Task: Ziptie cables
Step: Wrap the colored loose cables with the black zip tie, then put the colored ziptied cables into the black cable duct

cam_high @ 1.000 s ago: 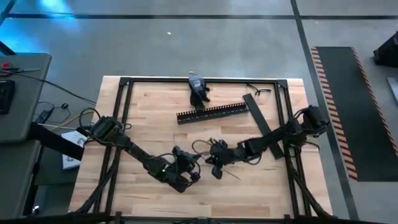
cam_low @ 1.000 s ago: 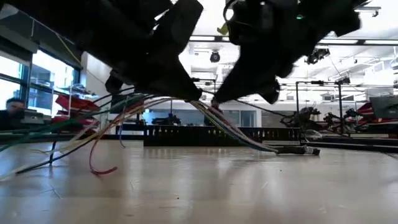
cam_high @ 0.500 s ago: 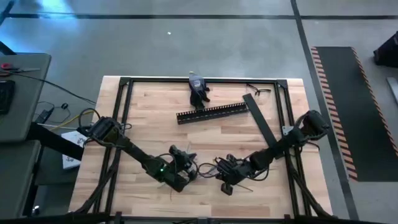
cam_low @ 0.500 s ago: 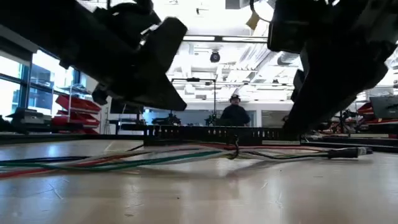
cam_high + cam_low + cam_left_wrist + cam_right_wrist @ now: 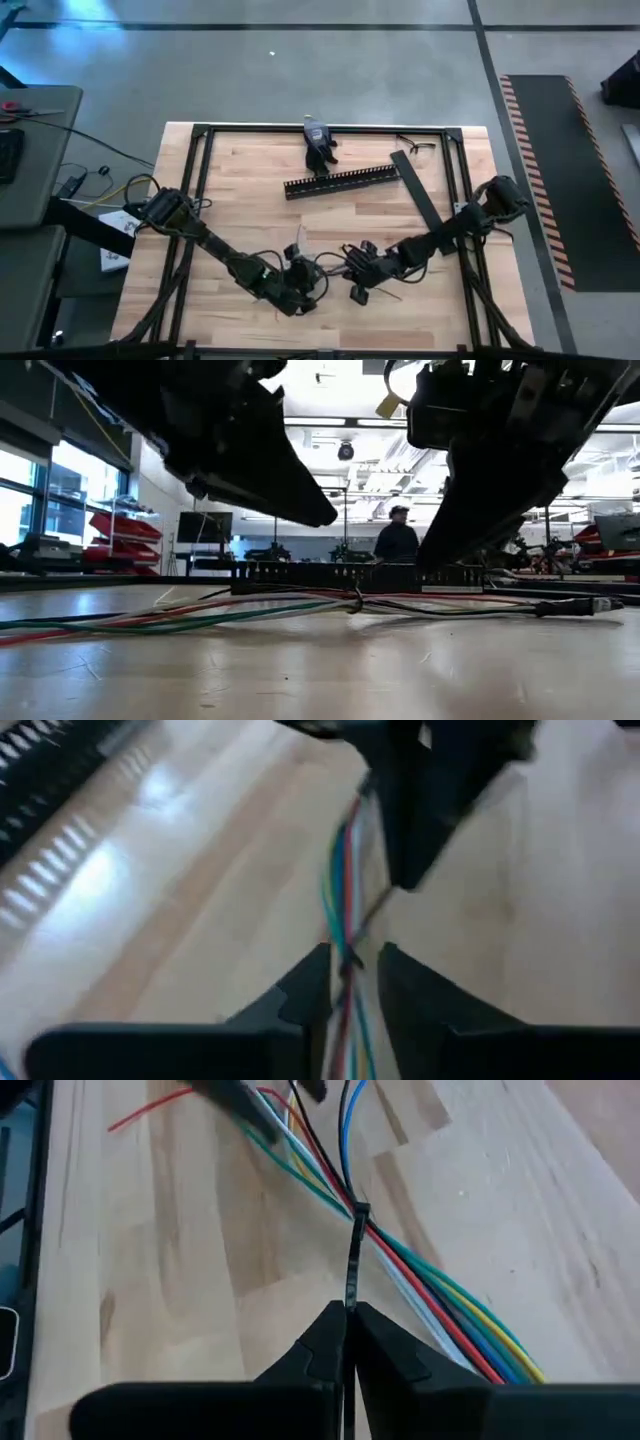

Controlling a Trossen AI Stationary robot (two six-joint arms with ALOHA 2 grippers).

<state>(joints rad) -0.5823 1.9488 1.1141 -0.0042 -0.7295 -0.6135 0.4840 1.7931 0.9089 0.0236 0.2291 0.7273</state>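
the loose bundle of thin coloured wires point(image 5: 420, 1270) lies flat on the pale wooden butcher-block table point(image 5: 240, 190), toward its near edge and about midway between the two side edges. a thin black zip tie point(image 5: 352, 1255) is looped around the bundle at one spot, cinching the red, green, blue, yellow and white strands together; beyond that spot the strands fan apart.

the right gripper point(image 5: 348, 1342) has its dark fingers pinched together on the free tail of the zip tie, which runs straight from the loop into the fingertips. the left gripper point(image 5: 348, 982) sits low over the same bundle with its fingers either side of the strands and only a narrow gap between them; whether the fingers actually pinch the wires cannot be told. in the high view the two grippers nearly meet over the wires.

the wires look light, soft and floppy, likely to slide against each other and splay unless held close to the loop. the plastic tail is stiffer and slick, so a firm hold near its end, pulling in line with the strap, seems wise.

farther back, a long black comb-edged duct point(image 5: 340, 181) and a flat black strip point(image 5: 420, 200) lie apart from the work.
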